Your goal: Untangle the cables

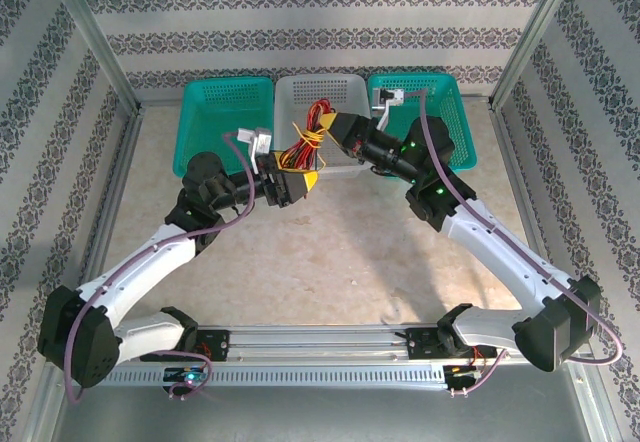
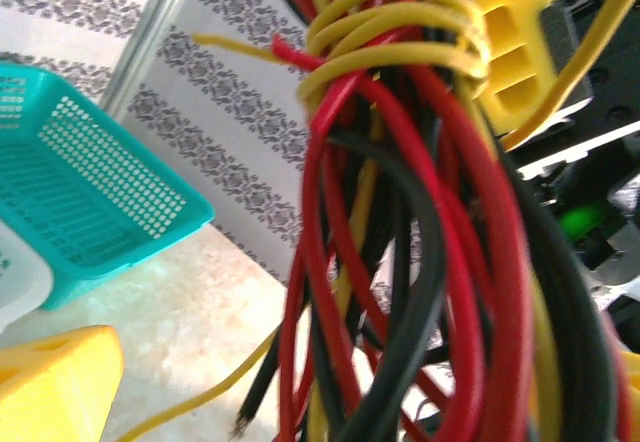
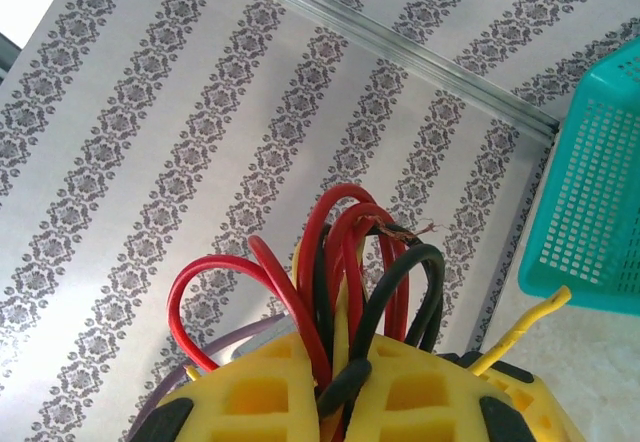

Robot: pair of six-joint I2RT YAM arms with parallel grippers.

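Overhead, the right gripper [image 1: 335, 122] is clamped tight on the cables [image 1: 305, 140]. It holds the red, yellow and black bundle up over the grey basket [image 1: 320, 92], at twelve o'clock on the pale, mottled table [image 1: 330, 262], probably so the loose ends hang free. The left gripper [image 1: 298, 177] sits at the bundle's six o'clock, jaws spread wide, nothing gripped.

From the left wrist, strands dangle close ahead, a yellow wire [image 2: 400, 22] wound round their top; a teal basket [image 2: 90, 192] lies at nine o'clock.

From the right wrist, loops fan out of the shut fingers [image 3: 250, 402] against patterned wallpaper [image 3: 200, 112].

Tangled cables [image 1: 307, 142] in right pincer [image 1: 334, 126]
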